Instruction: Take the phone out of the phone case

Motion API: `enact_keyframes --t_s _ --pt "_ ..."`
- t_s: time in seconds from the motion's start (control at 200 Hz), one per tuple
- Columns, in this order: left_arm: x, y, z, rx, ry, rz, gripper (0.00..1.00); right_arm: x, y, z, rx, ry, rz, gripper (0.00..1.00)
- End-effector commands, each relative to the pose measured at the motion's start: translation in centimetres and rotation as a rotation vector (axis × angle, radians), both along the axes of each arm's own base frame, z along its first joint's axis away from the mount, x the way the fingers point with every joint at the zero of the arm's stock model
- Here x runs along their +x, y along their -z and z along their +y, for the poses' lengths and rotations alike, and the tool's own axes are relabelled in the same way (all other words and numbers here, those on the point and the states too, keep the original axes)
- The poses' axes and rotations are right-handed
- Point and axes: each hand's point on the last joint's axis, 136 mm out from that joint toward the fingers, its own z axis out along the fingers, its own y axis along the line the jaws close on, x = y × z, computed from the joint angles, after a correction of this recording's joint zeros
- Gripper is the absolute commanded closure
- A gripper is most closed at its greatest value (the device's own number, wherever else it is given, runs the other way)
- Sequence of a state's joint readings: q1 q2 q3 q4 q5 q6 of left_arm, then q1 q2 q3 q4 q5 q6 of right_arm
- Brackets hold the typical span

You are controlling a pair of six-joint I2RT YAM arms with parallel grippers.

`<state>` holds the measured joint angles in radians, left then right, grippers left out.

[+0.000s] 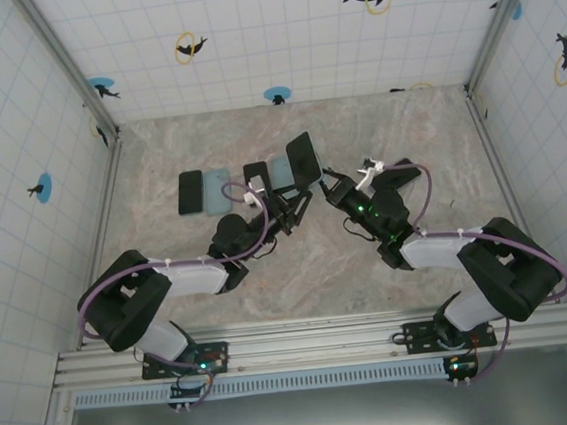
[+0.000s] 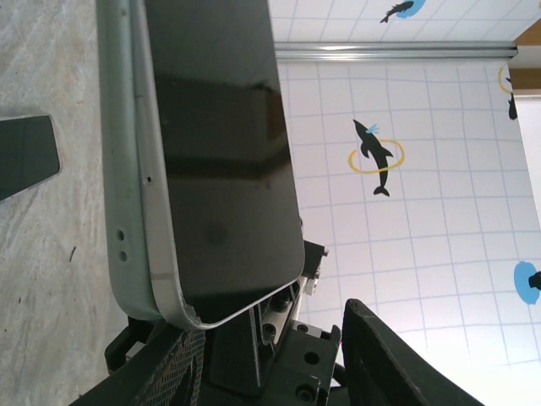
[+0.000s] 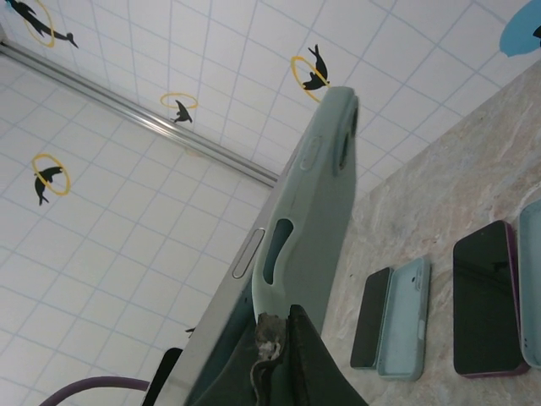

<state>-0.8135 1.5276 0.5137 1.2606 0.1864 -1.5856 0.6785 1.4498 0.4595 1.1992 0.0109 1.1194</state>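
Two arms meet over the middle of the table [image 1: 419, 260], and between them we see the phone [image 1: 303, 158] raised off the surface, tilted, with its dark screen facing up and toward the left arm. From the right wrist we see the phone case [image 3: 317, 211], a pale grey-green shell, wrapped round the back of the phone. The phone's silver edge shows along the case's side, so the phone is not yet out of it. The right gripper [image 1: 329, 186] has its fingers pressed together at the lower end of the case. We cannot tell whether a lip of the case is caught between them. The left gripper [image 1: 297, 199] comes in from the other side. In its wrist view the fingers stand partly spread with the phone's lower end between them, and one finger shows a gap to the screen. We cannot tell whether it is gripping. Behind the raised phone, a dark phone [image 1: 191, 192] and a pale blue case [image 1: 218, 191] lie side by side on the table, and a purple-rimmed phone [image 3: 489, 300] lies near them.
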Motion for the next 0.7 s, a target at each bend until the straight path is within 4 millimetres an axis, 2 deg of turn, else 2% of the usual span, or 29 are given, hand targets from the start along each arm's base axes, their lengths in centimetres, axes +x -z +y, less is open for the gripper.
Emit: enact_keyframes --t_s 0.0,0.45,0.696 --pt "2.1 -2.7 1.5 -0.023 -0.100 -0.075 0.55 -1.0 -3.1 -0.3 0.129 -0.030 -0.074 1.00" --pt "2.5 -3.7 0.6 -0.019 -0.080 -0.095 0.55 -1.3 -3.9 -0.4 0.263 -0.064 -0.063 1.00" --pt "2.8 -4.0 0.0 -0.014 -0.065 -0.108 0.70 -1.5 -3.8 -0.1 0.248 -0.073 -0.069 1.00"
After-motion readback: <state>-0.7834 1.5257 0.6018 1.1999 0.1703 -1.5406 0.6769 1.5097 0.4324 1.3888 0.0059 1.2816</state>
